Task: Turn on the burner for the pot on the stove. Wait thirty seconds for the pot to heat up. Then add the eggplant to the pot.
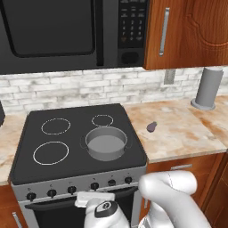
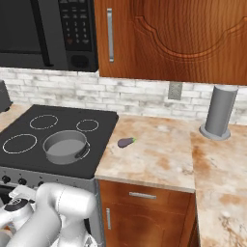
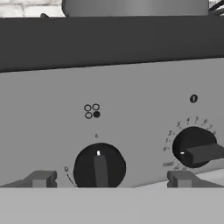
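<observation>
Eggplant [image 2: 126, 142] lies on the counter [image 2: 159, 159] right of the stove [image 1: 75, 133], long axis across, stem end pointing away from the pot [image 1: 106, 143]. Gripper [image 3: 109, 179] fingers wide apart, straddling a knob [image 3: 99, 167] whose bar stands upright.

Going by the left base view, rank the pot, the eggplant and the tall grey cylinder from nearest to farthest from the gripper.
Gripper sits low at the stove's knob row.
1. Pot, front right burner.
2. Eggplant, counter right of the stove.
3. Tall grey cylinder, far right by the wall.
</observation>
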